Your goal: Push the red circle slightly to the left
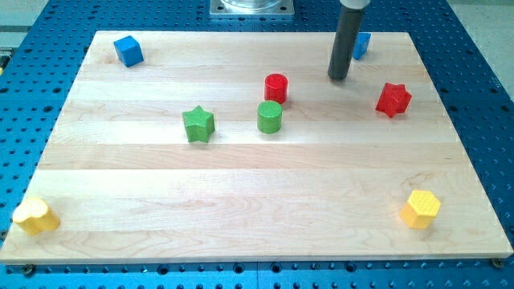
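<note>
The red circle [276, 87] stands on the wooden board [241, 193], a little above the centre. My tip [338, 78] rests on the board to the circle's right and slightly higher, with a clear gap between them. A green circle [270, 117] sits just below the red circle, close to it but apart. A green star [198, 124] lies further to the view's left. A red star [393, 99] lies to the right of my tip.
A blue cube [128, 50] sits near the top left corner. Another blue block [361, 45] is partly hidden behind the rod at the top. A yellow block [35, 215] lies at the bottom left, a yellow hexagon [421, 209] at the bottom right.
</note>
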